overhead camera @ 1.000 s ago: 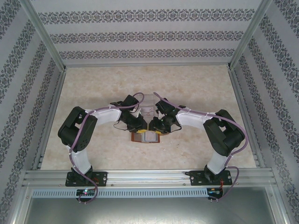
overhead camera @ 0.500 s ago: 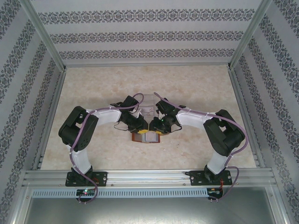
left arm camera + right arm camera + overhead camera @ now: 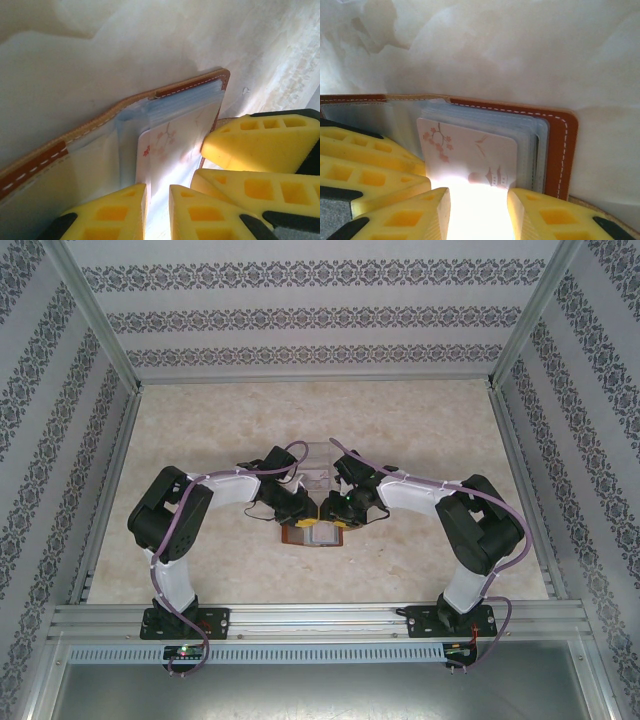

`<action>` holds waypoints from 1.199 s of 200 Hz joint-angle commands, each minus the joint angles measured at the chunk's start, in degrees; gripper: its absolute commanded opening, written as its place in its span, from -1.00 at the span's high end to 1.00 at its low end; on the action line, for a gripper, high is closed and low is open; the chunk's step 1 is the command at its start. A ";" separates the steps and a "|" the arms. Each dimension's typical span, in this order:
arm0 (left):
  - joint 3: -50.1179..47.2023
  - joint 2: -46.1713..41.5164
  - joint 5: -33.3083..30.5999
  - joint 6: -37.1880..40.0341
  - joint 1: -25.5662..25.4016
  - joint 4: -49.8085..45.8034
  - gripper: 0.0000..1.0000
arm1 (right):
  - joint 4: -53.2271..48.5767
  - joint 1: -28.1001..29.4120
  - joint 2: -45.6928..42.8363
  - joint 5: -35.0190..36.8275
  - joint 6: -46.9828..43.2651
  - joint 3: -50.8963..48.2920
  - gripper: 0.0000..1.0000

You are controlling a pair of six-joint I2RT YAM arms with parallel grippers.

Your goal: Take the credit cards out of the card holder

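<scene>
The card holder [image 3: 298,537] lies open on the table between both arms, its brown stitched leather [image 3: 565,145] framing grey-blue pockets [image 3: 185,100]. A pale credit card [image 3: 470,150] with pink blossom print sticks partly out of the pocket stack [image 3: 175,145]. My left gripper [image 3: 157,210] hovers low over the card's left edge, jaws a narrow gap apart with nothing pinched. My right gripper [image 3: 477,215] stands open over the card's near end, fingers wide. Both meet over the holder, left gripper [image 3: 307,519] and right gripper [image 3: 331,517]. Other cards stay hidden in the pockets.
A clear plastic tray [image 3: 315,455] sits just beyond the holder. The right gripper's fingers [image 3: 260,135] crowd the left wrist view, and the left gripper's fingers [image 3: 365,150] crowd the right wrist view. Patterned walls and metal rails enclose the marbled table [image 3: 420,430].
Both grippers stay over the holder. The left arm's elbow has edged slightly to the right; nothing else visibly differs.
</scene>
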 commanded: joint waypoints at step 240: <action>2.96 -1.02 -10.60 5.72 -1.60 -14.00 0.65 | -4.93 -0.50 -1.38 2.72 -1.37 0.37 -0.01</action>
